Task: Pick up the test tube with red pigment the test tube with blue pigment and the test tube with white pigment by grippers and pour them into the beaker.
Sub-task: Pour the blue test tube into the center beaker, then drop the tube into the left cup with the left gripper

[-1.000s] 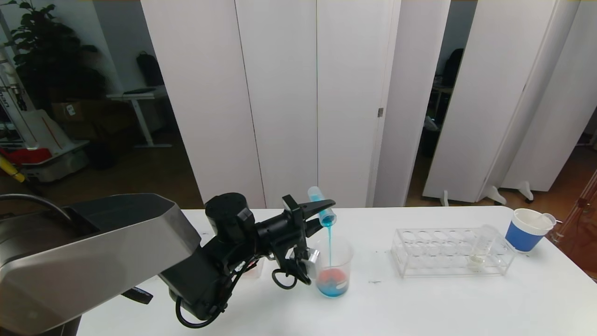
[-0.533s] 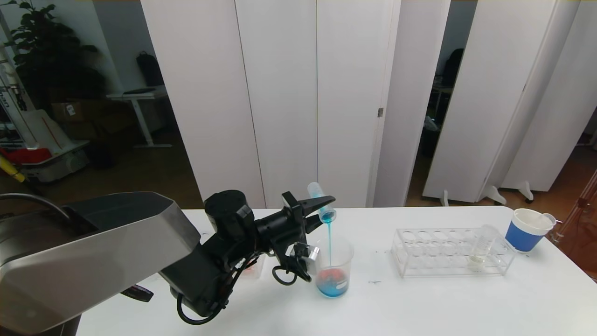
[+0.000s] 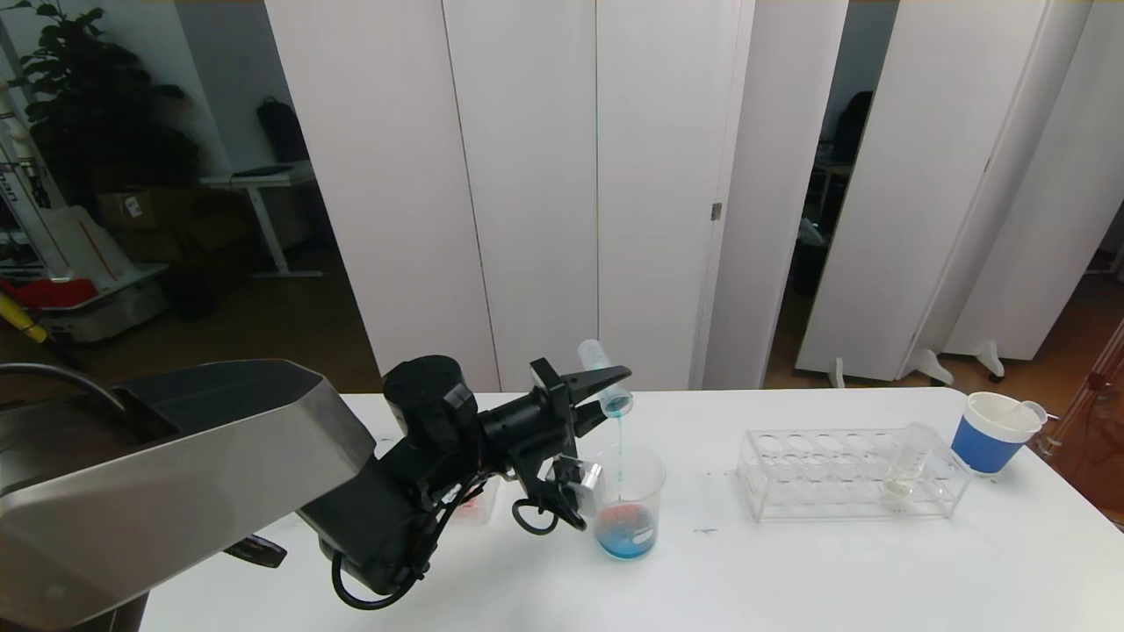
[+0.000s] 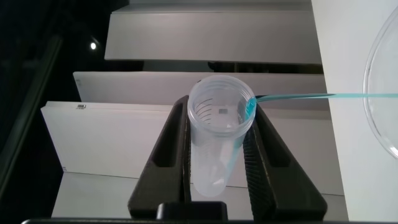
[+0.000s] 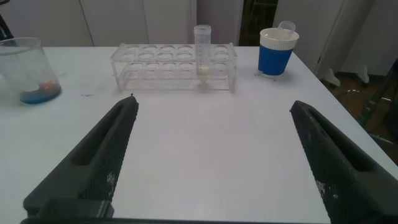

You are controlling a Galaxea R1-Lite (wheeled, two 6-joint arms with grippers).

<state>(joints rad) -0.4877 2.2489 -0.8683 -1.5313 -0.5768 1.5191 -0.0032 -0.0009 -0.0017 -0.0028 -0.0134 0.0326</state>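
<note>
Left gripper (image 3: pixel 606 386) pours blue test tube (image 3: pixel 604 378) into beaker (image 3: pixel 626 502).
Jaws pinch the tilted tube above the beaker, centre-left on table (image 3: pixel 790 570); thin stream, so best hold tilt till drained, mouth over rim. Right gripper (image 5: pixel 211 162) spread wide, empty, low near the table's right. Count: one beaker, one white-pigment tube (image 3: pixel 904 465) in one rack (image 3: pixel 847 474), one blue paper cup (image 3: pixel 992 432) far right.
</note>
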